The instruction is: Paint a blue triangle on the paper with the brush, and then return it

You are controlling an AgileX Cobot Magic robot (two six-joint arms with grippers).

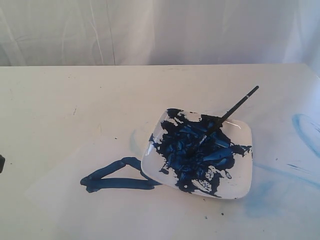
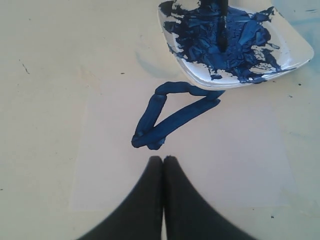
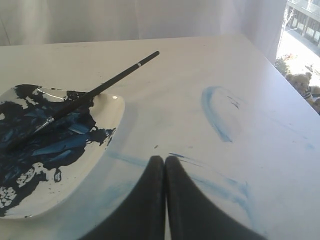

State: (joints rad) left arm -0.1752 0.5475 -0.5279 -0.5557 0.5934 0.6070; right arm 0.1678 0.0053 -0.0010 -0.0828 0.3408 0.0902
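With left fingers (image 2: 147,200) and right fingers (image 3: 150,200) pressed together, empty, the brush (image 1: 235,109) rests in the dish (image 1: 241,132) overlapping the blue triangle (image 1: 115,183) on the paper (image 2: 225,165); a nudged dish could smear the outline

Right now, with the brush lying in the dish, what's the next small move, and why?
Probably just back both hands away and stop: the blue triangle looks finished on the paper, the brush rests in the dish, and the left hand and right hand are both shut on nothing.
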